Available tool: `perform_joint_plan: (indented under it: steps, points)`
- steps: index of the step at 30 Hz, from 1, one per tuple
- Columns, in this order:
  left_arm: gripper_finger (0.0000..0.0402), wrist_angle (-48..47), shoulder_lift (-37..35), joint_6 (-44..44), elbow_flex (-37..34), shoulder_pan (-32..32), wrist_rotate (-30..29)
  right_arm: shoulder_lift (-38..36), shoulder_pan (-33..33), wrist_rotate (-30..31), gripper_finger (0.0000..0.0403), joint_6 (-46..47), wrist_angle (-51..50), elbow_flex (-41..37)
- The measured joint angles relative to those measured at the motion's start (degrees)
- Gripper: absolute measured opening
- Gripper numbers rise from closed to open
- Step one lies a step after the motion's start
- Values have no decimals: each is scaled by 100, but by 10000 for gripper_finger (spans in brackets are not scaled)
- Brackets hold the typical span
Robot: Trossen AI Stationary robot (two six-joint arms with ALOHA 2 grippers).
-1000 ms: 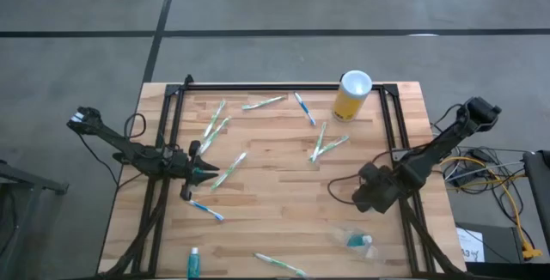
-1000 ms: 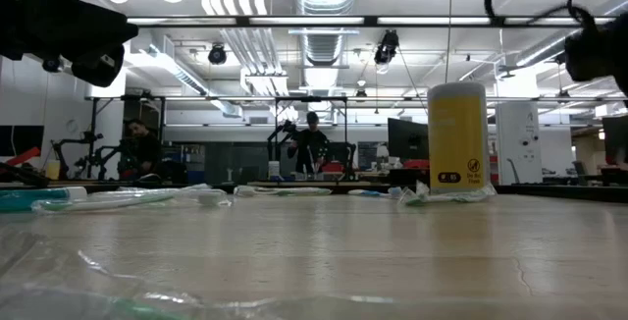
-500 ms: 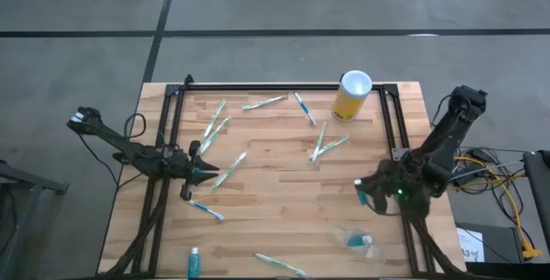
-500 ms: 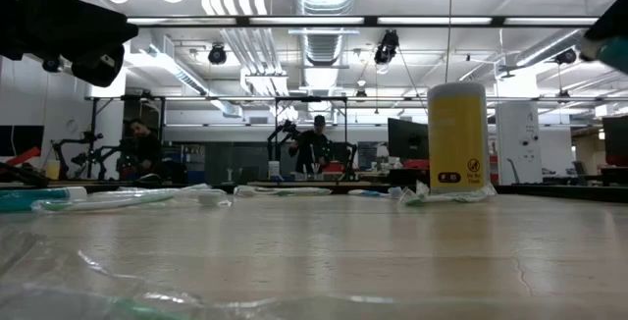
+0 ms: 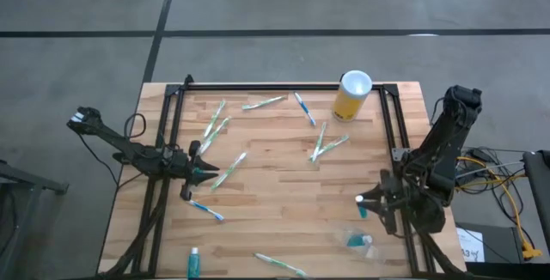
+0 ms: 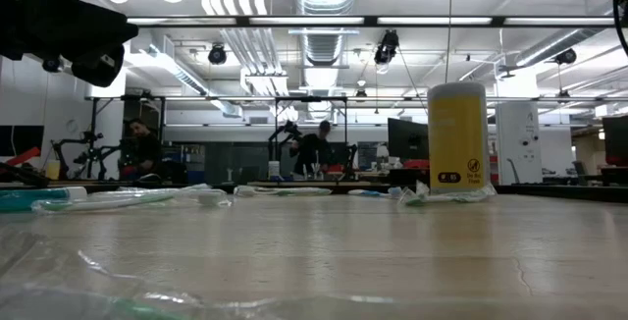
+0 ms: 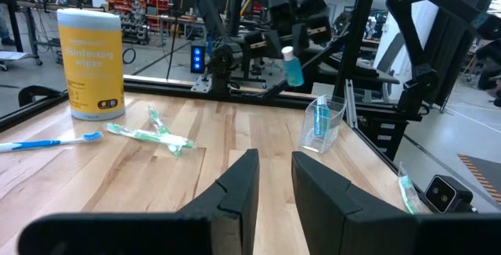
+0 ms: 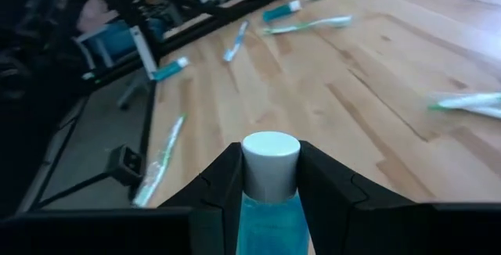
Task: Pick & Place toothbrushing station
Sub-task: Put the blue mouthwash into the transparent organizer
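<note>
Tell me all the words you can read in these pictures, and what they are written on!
"wipes": second line of pale print on the yellow cylinder in the left wrist view; the longer word above it is too blurred to read for certain.
Small dark badges low on the yellow cylinder: too small to read.
Teal tube in the right gripper's fingers: no readable print.
Toothbrushes: none readable.

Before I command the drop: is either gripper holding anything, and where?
Right gripper clamps a teal tube just below its white cap. Left gripper holds nothing visible.
</note>
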Motion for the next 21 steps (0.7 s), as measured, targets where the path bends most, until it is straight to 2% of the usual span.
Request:
perform_joint_plan:
  steps: [7,14,21]
  points:
    - [83,-2,1,0,0,0,0,373,105,-147,97,-660,757,0]
    - [83,-1,1,1,0,0,-1,1053,306,-167,97,-752,1609,0]
    - [83,-1,1,1,0,0,-1,1696,440,139,98,-897,2378,0]
